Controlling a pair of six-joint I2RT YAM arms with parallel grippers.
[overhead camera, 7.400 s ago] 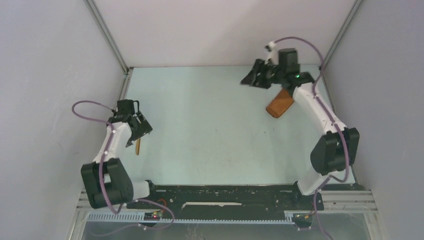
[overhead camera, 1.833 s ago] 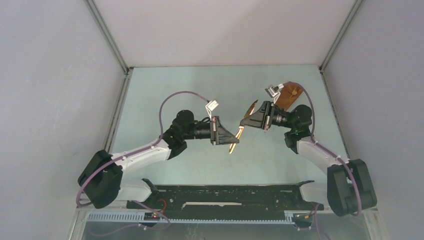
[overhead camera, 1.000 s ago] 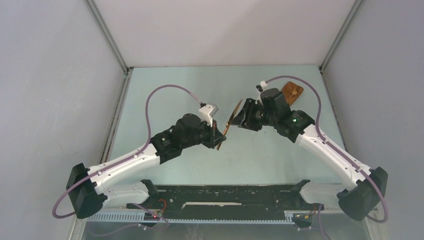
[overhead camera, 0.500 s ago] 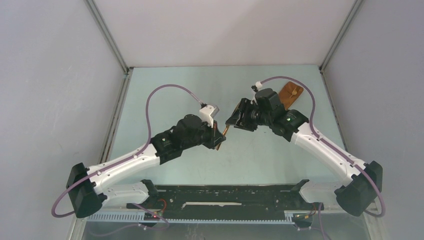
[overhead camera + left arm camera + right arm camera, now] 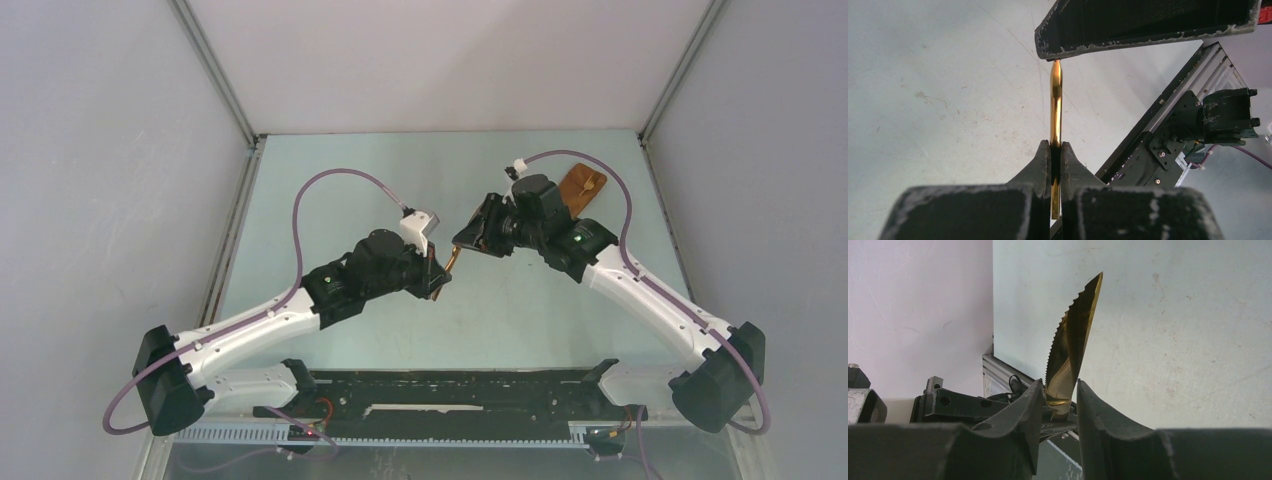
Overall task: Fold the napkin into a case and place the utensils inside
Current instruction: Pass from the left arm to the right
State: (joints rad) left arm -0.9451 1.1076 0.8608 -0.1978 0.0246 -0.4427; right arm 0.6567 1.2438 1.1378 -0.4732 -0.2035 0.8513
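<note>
A slim shiny gold metal knife (image 5: 452, 262), one of the utensils, hangs above the table's middle between both arms. My left gripper (image 5: 437, 283) is shut on its handle (image 5: 1056, 105), the pads pinching it at the tips (image 5: 1056, 145). My right gripper (image 5: 468, 243) is closing round the serrated blade (image 5: 1073, 345); the fingers are not yet clamped on it. The napkin lies folded as a rust-orange case (image 5: 580, 188) at the far right, with a gold metal utensil (image 5: 593, 183) poking from its top end.
The right gripper's dark finger (image 5: 1148, 22) crosses the top of the left wrist view, over the knife's tip. The black base rail (image 5: 450, 385) runs along the near edge. Grey walls and metal posts (image 5: 215, 70) bound the pale green table (image 5: 330, 180).
Both arms swung in from the table's sides to meet at the middle. Over the last second the right gripper slid onto the knife's blade and narrowed its jaws on it. The left grip stayed shut.
</note>
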